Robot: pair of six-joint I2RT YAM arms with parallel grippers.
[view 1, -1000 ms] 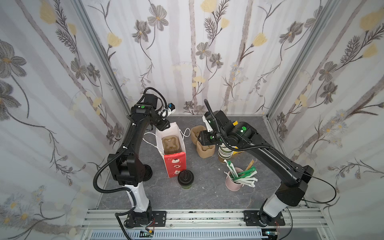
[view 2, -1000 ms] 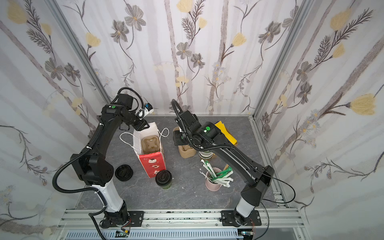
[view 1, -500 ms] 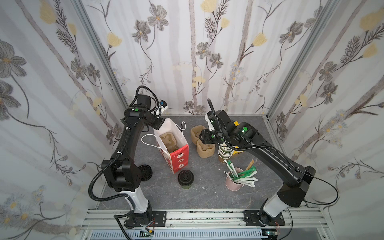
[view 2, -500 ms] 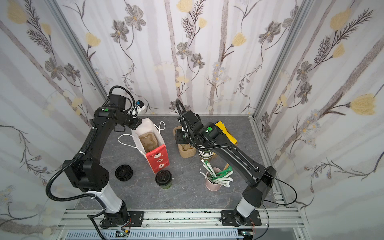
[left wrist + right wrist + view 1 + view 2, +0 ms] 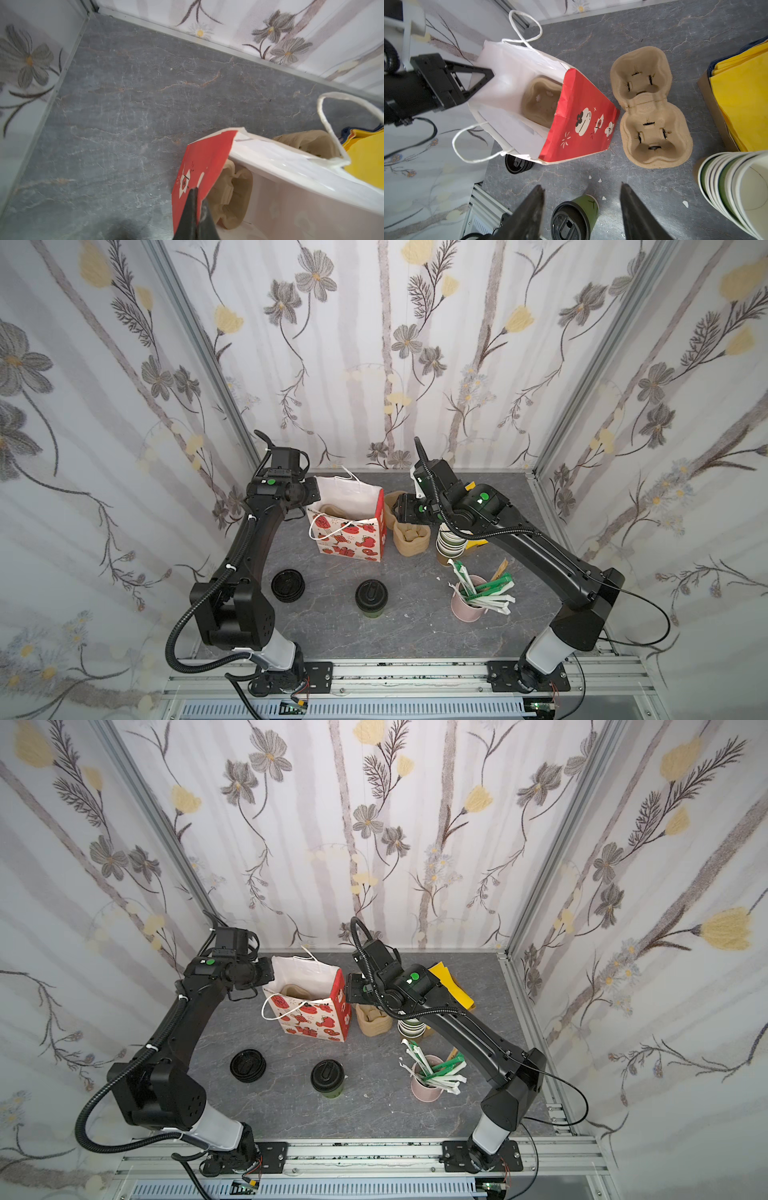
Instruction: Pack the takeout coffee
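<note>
Takeout coffee (image 5: 371,598) upright, well apart from wide-spread right tool (image 5: 581,185), left tool (image 5: 198,195) tight on paper bag (image 5: 353,539) edge.

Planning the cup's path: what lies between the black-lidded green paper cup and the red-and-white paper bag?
Only bare grey tabletop between cup and bag, in both top views.

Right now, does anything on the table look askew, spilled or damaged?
White scraps litter the tabletop near the upright lidded coffee cup. The left pincer pinches the rim of the paper gift bag; its mouth looks lopsided. No spill shows.
</note>
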